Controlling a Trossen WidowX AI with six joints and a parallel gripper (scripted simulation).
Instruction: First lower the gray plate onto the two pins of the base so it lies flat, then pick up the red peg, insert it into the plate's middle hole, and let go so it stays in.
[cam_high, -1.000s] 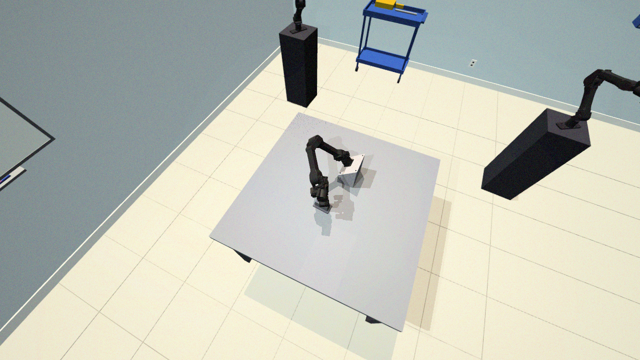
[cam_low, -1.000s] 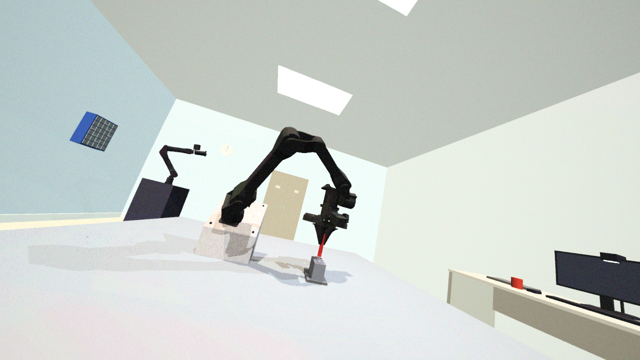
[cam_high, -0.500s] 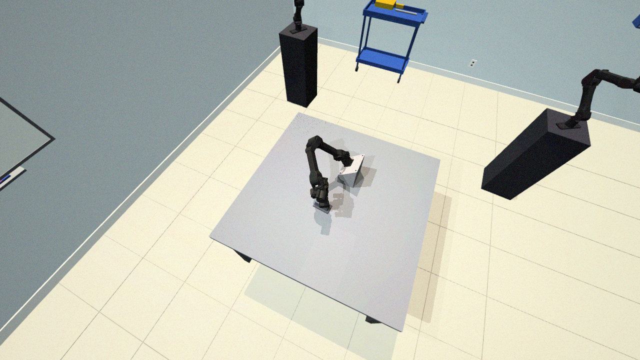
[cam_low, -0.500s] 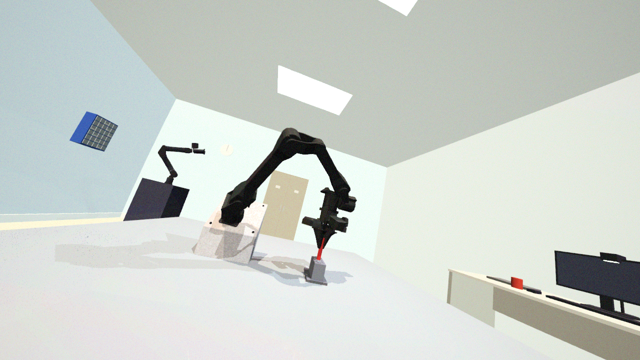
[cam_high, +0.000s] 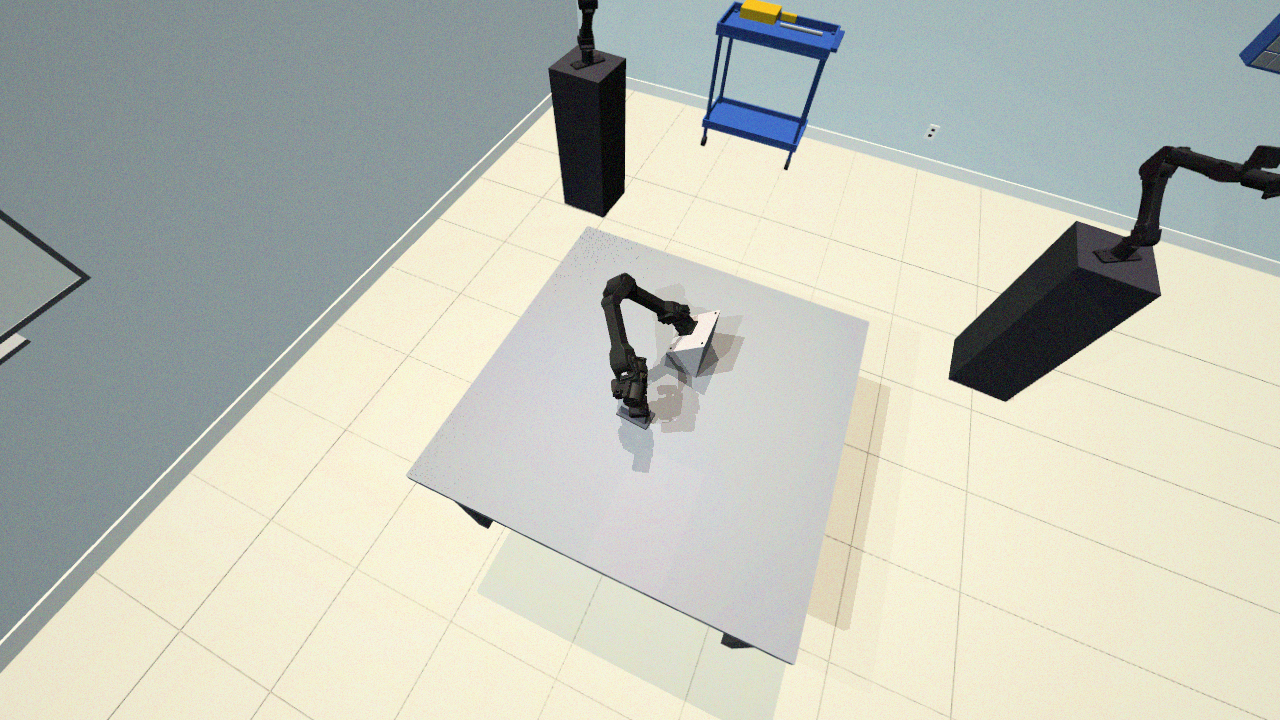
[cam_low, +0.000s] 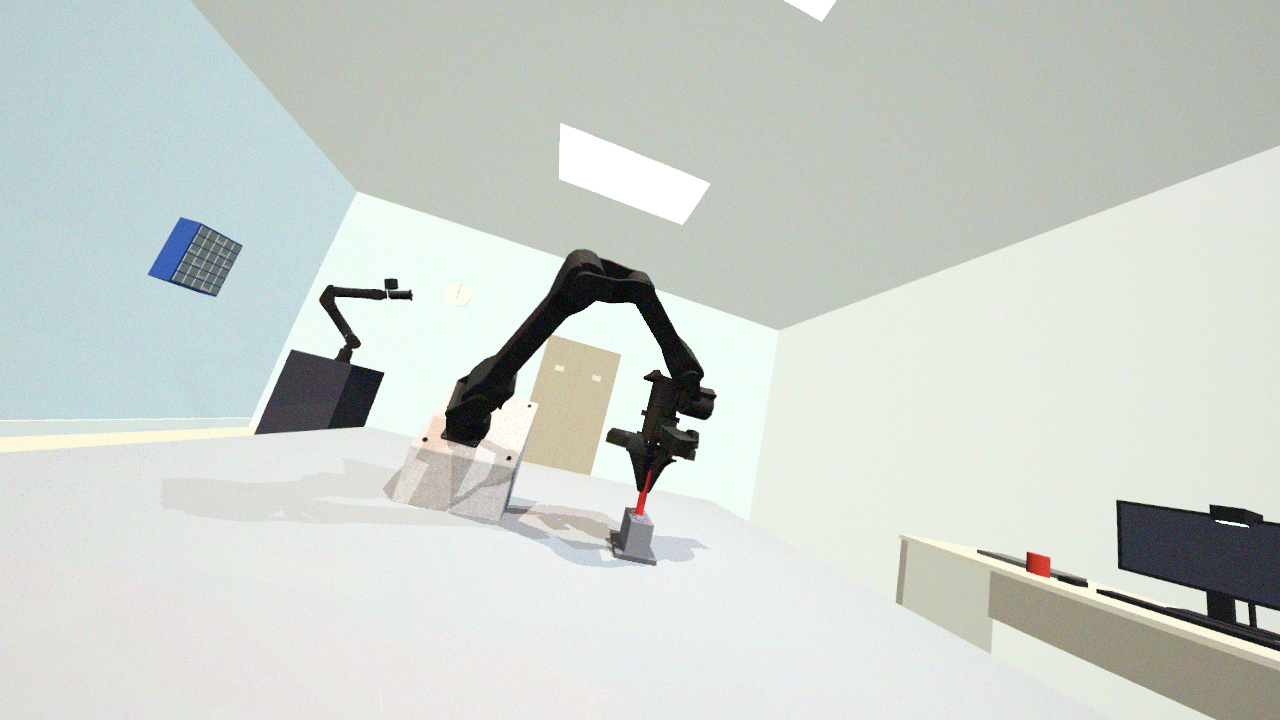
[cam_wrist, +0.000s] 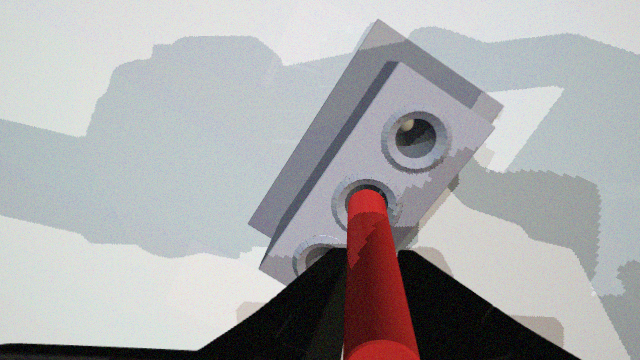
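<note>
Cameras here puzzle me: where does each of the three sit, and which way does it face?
Top: high overhead, looking down at the table; the whole arm shows.
Exterior: low at table height, looking up; whole arm, gripper shut on the red peg above the gray plate.
Wrist: on the gripper, looking down along the red peg at the plate's middle hole; only black fingers show.
Exterior and wrist share peg and plate.

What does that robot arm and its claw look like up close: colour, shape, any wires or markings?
The arm is matte black all over, built of chunky rounded links. No loose cables or markings show. The gripper is black too, and its two fingers are flat wedges that taper toward the tips.
</note>
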